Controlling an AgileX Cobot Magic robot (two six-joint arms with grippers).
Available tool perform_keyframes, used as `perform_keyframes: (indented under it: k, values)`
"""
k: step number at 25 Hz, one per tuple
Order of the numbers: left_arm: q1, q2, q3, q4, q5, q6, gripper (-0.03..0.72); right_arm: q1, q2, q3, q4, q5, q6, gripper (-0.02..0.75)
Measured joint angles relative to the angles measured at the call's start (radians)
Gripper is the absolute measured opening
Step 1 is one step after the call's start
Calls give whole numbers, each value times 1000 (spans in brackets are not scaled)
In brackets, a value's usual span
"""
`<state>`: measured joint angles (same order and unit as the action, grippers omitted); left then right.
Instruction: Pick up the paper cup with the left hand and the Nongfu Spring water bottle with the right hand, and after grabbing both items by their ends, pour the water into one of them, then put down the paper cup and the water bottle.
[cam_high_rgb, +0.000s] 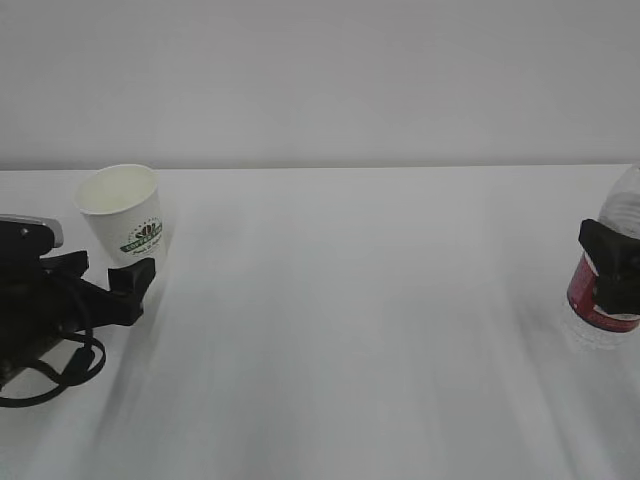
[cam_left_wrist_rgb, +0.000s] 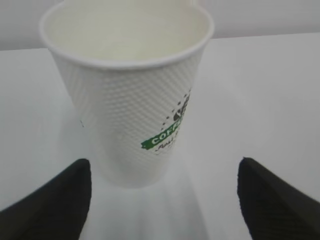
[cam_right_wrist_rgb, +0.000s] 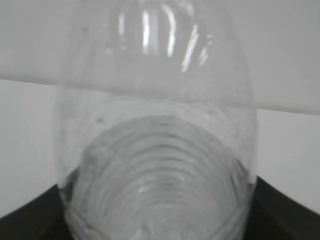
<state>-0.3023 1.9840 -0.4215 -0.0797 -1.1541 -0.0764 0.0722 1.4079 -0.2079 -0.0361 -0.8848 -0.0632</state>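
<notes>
Standing upright at the far left of the white table (cam_high_rgb: 330, 330), the paper cup (cam_high_rgb: 125, 212) carries a green banner logo whose lettering begins "COF" in the left wrist view — the small script beneath it is too blurred to read. Its wall is white and finely dimpled, tapering to the base, with a rolled rim and a cream inside. The left hand (cam_high_rgb: 125, 285) lies low on the table just near of the cup, black, with a grey plate on top and looped cables behind; its fingers (cam_left_wrist_rgb: 50, 205) stand wide apart on either side of the cup's base, holding nothing and not touching the cup. Far to the right, at the table's right edge, the Nongfu Spring water bottle (cam_high_rgb: 612, 265) stands upright, clear ribbed plastic with a red label whose print cannot be read. The right hand (cam_high_rgb: 610, 262) reaches in from the right edge and is clamped round the bottle at label height — in the right wrist view the ribbed body fills the space between the dark fingers (cam_right_wrist_rgb: 30, 215).
</notes>
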Motion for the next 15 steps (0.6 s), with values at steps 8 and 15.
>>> perform_keyframes:
  k: [8,15]
  values:
    - [0,64,-16,-13,0,0,675,0,0,0,0,0,0,520]
    - [0,71,-79,-20,0,0,669,0,0,0,-2,0,0,520]
